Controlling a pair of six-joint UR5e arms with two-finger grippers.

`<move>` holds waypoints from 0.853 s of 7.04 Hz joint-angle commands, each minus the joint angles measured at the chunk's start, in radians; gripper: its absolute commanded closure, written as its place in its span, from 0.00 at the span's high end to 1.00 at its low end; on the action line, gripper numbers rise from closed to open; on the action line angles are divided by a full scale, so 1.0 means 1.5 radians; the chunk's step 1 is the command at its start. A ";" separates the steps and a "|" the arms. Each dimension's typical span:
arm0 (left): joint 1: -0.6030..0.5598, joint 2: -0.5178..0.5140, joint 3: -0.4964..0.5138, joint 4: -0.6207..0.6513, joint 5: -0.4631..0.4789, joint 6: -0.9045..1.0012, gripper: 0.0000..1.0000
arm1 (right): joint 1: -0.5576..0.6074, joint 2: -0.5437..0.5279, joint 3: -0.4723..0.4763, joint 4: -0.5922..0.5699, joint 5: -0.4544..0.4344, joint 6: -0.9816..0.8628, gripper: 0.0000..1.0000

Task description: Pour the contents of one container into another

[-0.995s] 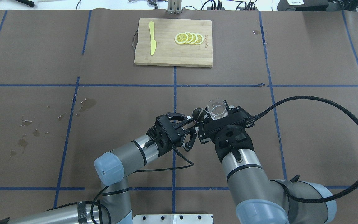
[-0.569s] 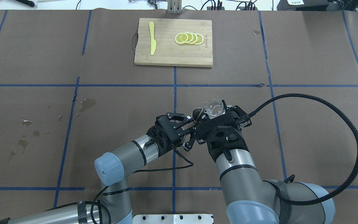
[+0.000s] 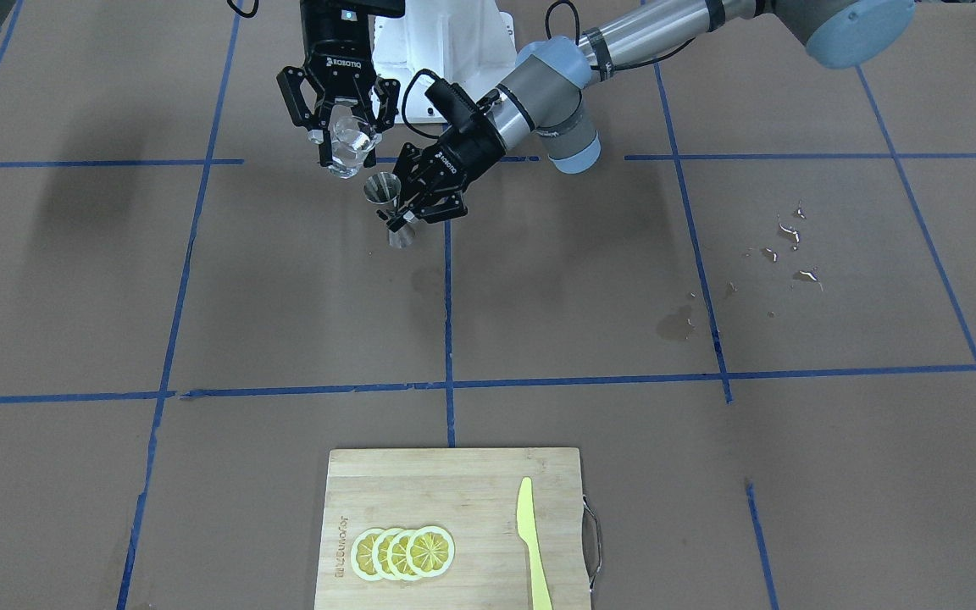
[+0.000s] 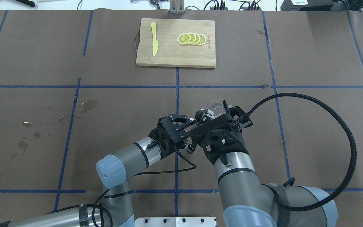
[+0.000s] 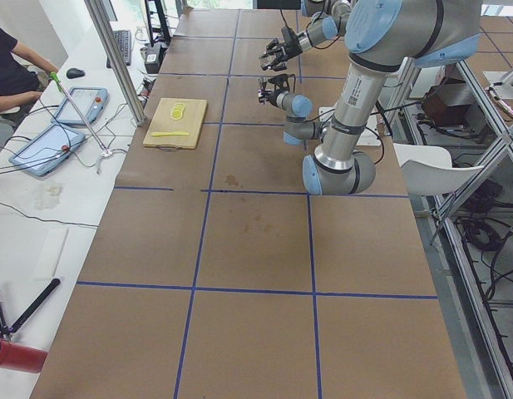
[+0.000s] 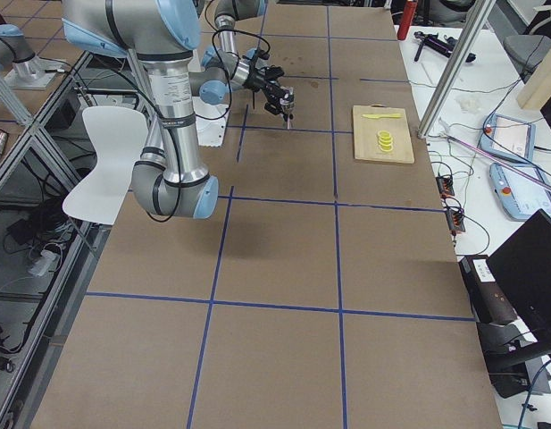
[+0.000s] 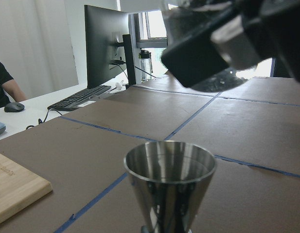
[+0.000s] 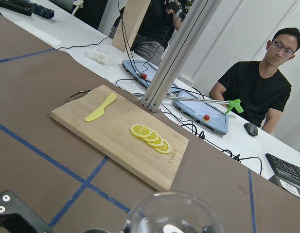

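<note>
Over the table [image 3: 539,296], the right gripper [image 3: 344,140] clasps the tilted glass measuring cup [image 4: 214,109] just beside the steel jigger [image 7: 170,182] pinched by the left gripper [image 3: 407,213]; pouring seems not yet begun.

Left tool [image 3: 401,217] reaches in level, clamped; right tool [image 3: 349,140] hangs just above it, clamped and tilted.

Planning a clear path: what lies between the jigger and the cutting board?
Only bare paper crossed by blue tape, jigger to cutting board, in the front-facing view.
</note>
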 commanded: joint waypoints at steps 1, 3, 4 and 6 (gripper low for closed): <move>0.001 0.000 0.000 0.000 0.000 0.000 0.00 | -0.001 0.012 0.001 -0.048 -0.008 -0.024 0.13; 0.001 0.000 0.000 0.000 0.000 0.000 0.00 | -0.001 0.028 0.001 -0.091 -0.015 -0.026 0.13; 0.001 0.000 0.000 0.000 0.000 0.000 0.00 | -0.001 0.029 0.001 -0.102 -0.016 -0.039 0.13; 0.001 0.000 0.000 0.000 0.000 0.000 0.00 | -0.001 0.028 0.001 -0.106 -0.020 -0.069 0.13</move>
